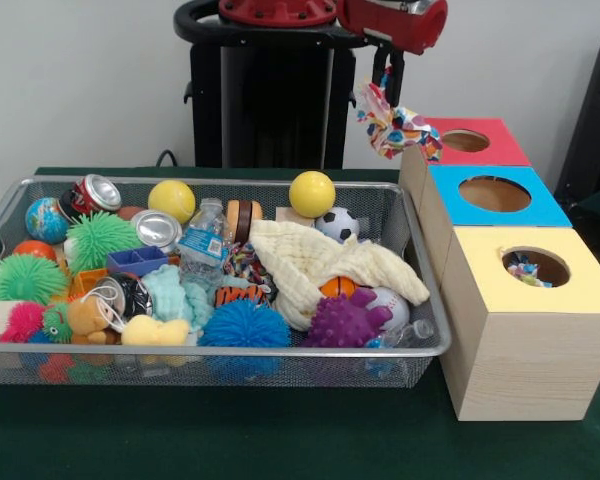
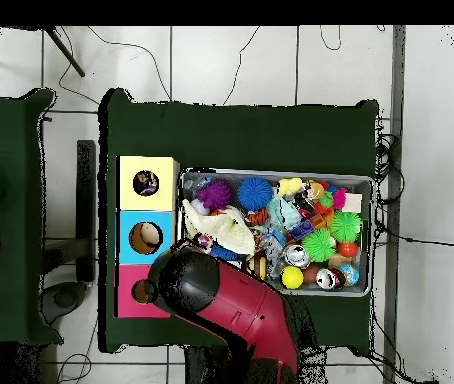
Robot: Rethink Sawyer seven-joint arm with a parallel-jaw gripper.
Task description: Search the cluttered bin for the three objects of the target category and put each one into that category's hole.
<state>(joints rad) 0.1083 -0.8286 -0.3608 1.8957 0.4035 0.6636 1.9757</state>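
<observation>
Printed fabric piece (image 1: pixel 395 128) hung clamped in the end effector (image 1: pixel 385 88), above the mesh bin's far corner, beside the red-topped cube (image 1: pixel 477 142).

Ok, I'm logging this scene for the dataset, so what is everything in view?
wire bin: one, silver, on the green table.
printed cloth: one, multicoloured, hanging from the hand above the bin's far corner beside the red box.
printed cloth in the hole: at least one, inside the yellow box.
boxes: three, yellow, blue, red, in a row beside the bin.
cream cloth: one, in the bin.
yellow balls: two, far side of the bin.
hand: one, shut on the printed cloth.
</observation>
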